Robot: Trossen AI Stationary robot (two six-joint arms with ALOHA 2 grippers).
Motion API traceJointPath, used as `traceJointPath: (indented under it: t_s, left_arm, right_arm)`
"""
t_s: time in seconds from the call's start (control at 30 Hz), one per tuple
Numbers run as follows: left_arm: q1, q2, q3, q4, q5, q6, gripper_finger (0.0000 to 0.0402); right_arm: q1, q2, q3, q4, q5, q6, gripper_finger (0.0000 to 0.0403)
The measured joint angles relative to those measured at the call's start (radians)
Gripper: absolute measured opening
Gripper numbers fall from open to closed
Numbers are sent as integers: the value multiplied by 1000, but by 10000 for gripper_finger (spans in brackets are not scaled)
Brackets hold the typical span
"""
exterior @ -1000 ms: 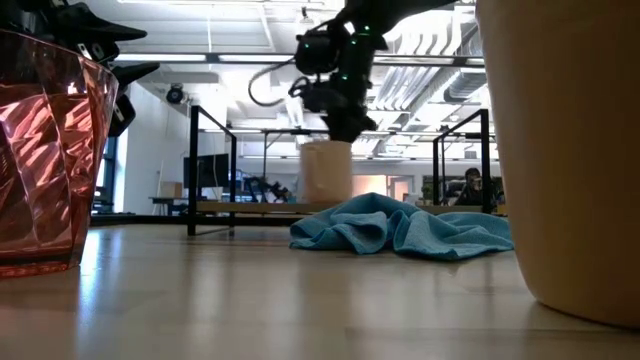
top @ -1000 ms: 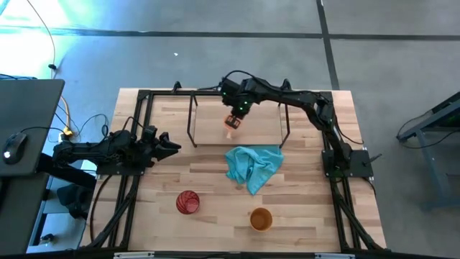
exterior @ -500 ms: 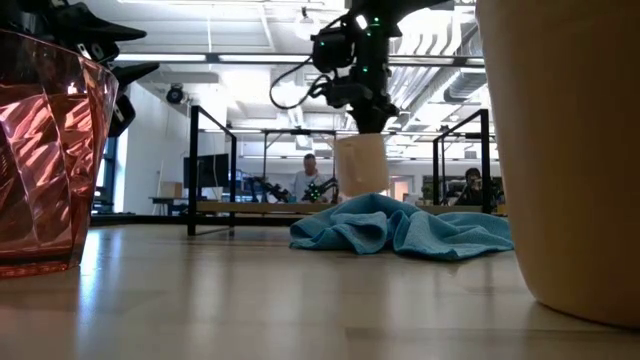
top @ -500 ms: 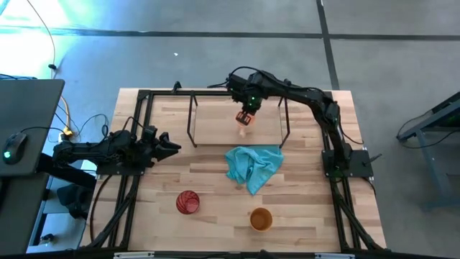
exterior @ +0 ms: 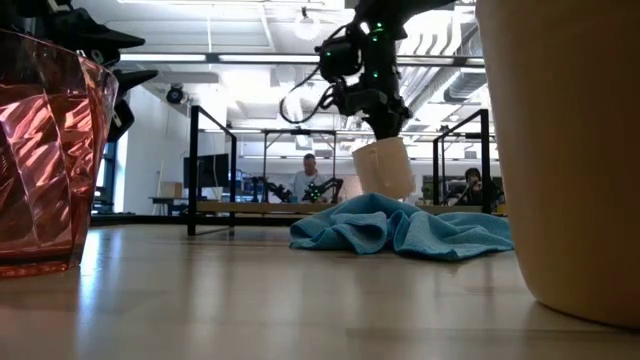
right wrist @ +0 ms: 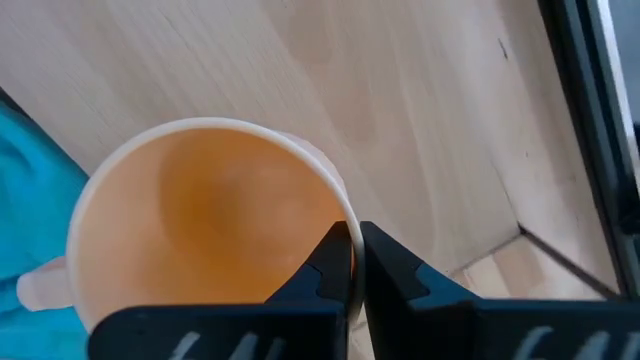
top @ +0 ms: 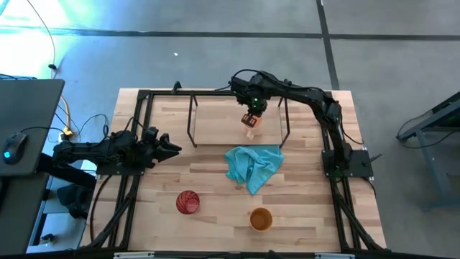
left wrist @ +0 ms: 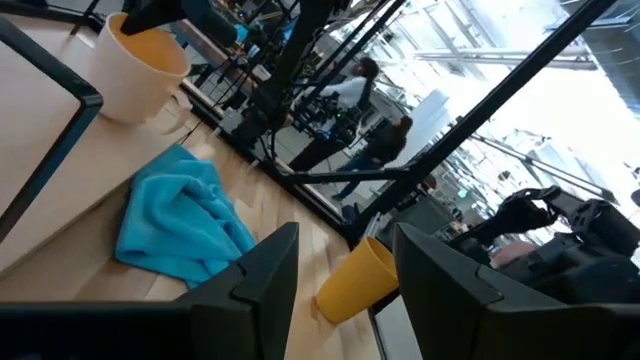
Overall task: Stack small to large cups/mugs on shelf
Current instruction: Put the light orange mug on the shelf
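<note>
My right gripper point(top: 251, 115) is shut on the light orange mug point(top: 250, 126) over the right part of the shelf's wooden board point(top: 215, 122). In the low view the mug point(exterior: 384, 168) hangs tilted below the gripper. The red ribbed cup point(top: 187, 202) and the amber-brown cup point(top: 261, 219) stand upright on the table near its front edge. My left gripper point(top: 175, 147) is open and empty at the table's left, level with the shelf's near edge. My right gripper pinches the mug's rim wall point(right wrist: 335, 222), one finger inside the mug and one outside. The fingers come from above, pointing down. The mug is tilted; whether it touches the shelf board I cannot tell.
A teal cloth point(top: 251, 165) lies crumpled on the table just in front of the shelf. The shelf's black frame posts point(top: 286, 122) stand at its corners. The table's black rails point(top: 136, 129) run along its edges. People show in the room beyond point(exterior: 312, 178).
My right gripper has carried the mug toward the table's right edge over the shelf board, and the mug has tipped from upright to tilted.
</note>
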Motion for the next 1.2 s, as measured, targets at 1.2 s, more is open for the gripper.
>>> traceJointPath:
  t_s: [1.2]
  left_arm:
    - [0, 0, 0, 2, -98, -27, 154]
  right_arm:
    - [-85, -390, -512, 388, -65, -241, 0]
